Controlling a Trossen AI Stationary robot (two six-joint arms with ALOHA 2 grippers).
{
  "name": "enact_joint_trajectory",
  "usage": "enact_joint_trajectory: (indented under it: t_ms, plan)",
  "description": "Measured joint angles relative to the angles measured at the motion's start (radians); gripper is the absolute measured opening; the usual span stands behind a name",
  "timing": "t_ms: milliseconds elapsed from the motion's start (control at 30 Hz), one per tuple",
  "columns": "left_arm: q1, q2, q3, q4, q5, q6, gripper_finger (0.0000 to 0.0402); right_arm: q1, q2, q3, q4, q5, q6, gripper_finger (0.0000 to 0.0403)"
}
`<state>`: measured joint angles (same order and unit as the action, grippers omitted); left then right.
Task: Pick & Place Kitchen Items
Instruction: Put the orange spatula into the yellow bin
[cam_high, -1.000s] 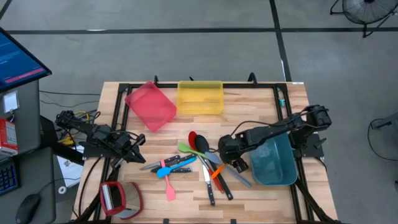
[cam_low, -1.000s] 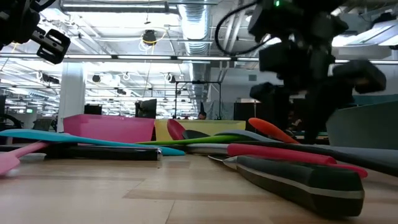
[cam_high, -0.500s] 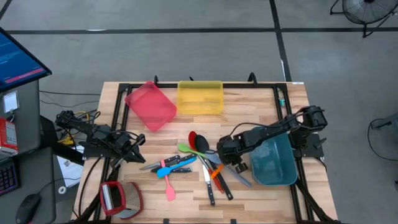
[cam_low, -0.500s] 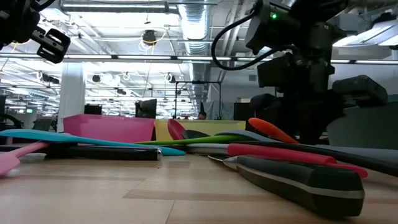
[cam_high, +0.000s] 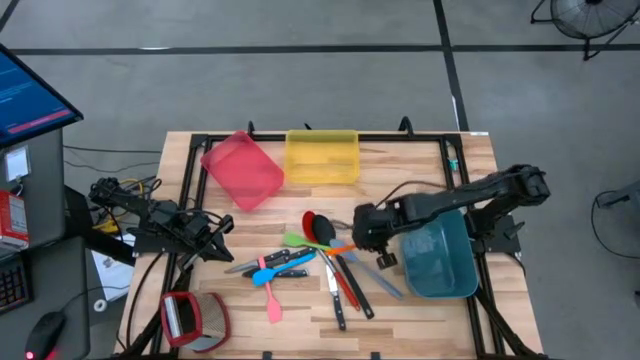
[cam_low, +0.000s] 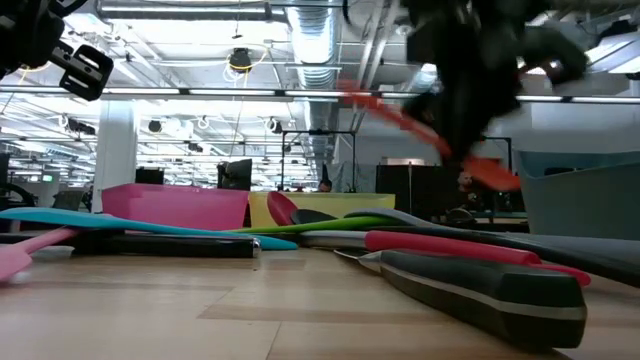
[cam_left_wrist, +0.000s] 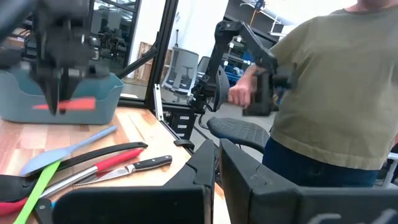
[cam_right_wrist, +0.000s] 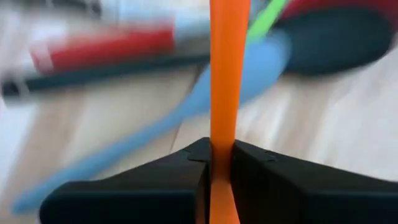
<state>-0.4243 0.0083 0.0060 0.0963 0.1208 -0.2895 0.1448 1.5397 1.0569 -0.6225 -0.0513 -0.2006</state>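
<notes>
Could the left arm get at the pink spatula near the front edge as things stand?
Probably yes. The left hand waits at the table's left side, and the pink spatula, its handle under the blue one, lies nearby with nothing between. The right hand holds the orange spatula elsewhere.

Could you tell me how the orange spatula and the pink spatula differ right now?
The orange spatula is clamped in the right gripper and lifted above the pile; the pink spatula lies flat on the table, apart from either gripper. The orange one sits mid-table, the pink one nearer the front edge. Both are small spatulas.
</notes>
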Motion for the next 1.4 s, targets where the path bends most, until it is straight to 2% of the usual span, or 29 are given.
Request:
enact_joint_trajectory:
  t_ms: [200, 367, 700, 933, 1200, 1400]
  plan:
    - [0.0, 0.0, 0.0, 0.004, 0.0, 0.0, 0.0008, -0.096, -0.101, 0.144, 0.09, 0.0, 0.0, 0.0022]
    - [0.0, 0.003, 0.0, 0.011, 0.0, 0.0, 0.0008, -0.23, -0.084, 0.256, 0.15, 0.0, 0.0, 0.0022]
    - [0.0, 0.009, 0.0, 0.018, 0.0, 0.0, 0.0008, -0.486, 0.199, 0.477, 0.126, 0.035, -0.027, 0.0022]
    - [0.0, 0.009, 0.0, 0.018, 0.0, 0.0, 0.0008, -0.612, 0.381, 0.546, 0.068, 0.053, -0.038, 0.0022]
    - [0.0, 0.009, 0.0, 0.024, 0.0, 0.0, 0.0008, -0.665, 0.524, 0.547, 0.07, 0.052, -0.045, 0.0023]
    - [0.0, 0.009, 0.0, 0.026, 0.0, 0.0, 0.0008, -0.665, 0.575, 0.547, 0.05, 0.057, -0.038, 0.0029]
